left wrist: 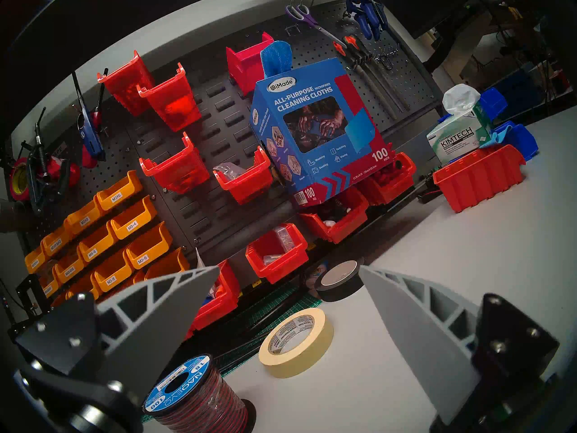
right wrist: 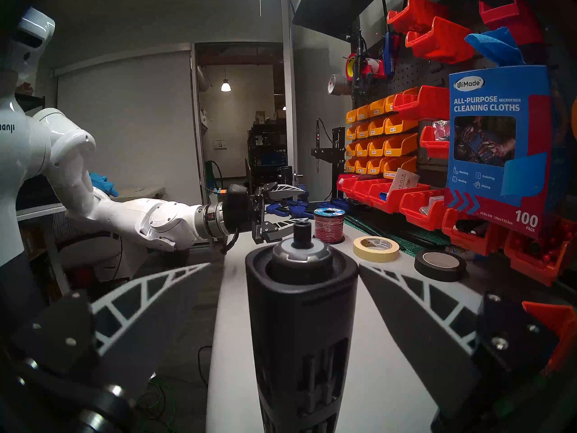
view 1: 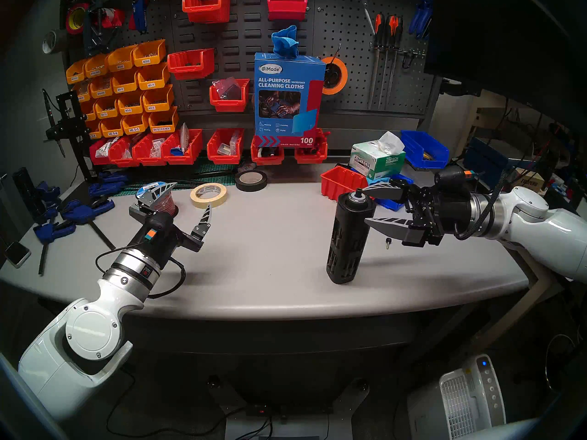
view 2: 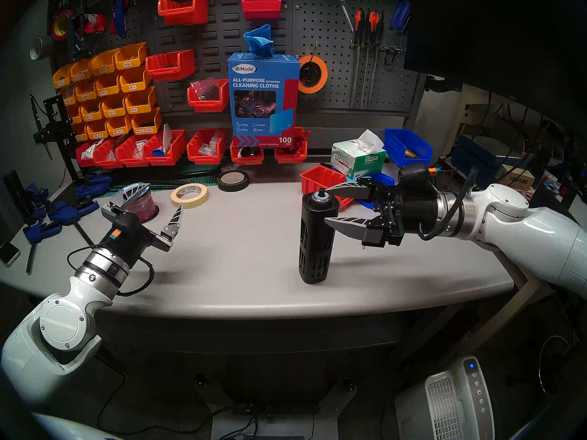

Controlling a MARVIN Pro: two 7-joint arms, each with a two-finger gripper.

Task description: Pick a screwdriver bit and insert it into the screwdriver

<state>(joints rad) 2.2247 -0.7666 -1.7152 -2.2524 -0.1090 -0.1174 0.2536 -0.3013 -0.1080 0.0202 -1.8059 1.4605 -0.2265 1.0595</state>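
Note:
The screwdriver (view 1: 349, 236) (view 2: 317, 236) (right wrist: 299, 313) is a tall black column with a silver ring and a socket on top. It stands upright on the grey table (view 1: 270, 255), right of centre. My right gripper (view 1: 365, 206) (view 2: 328, 206) (right wrist: 284, 265) is open, with one finger on each side of the tool's top and nothing pinched. My left gripper (view 1: 193, 194) (view 2: 165, 195) (left wrist: 288, 266) hangs open and empty over the table's left side, far from the tool. The screwdriver bit is out of view.
A small black-knobbed pin (view 1: 388, 242) lies on the table under my right gripper. A wire spool (view 1: 166, 204), a masking tape roll (view 1: 208, 195) and a black tape roll (view 1: 251, 180) sit ahead of my left gripper. A red bin (view 1: 341, 183) and a tissue box (view 1: 378, 161) stand behind the tool.

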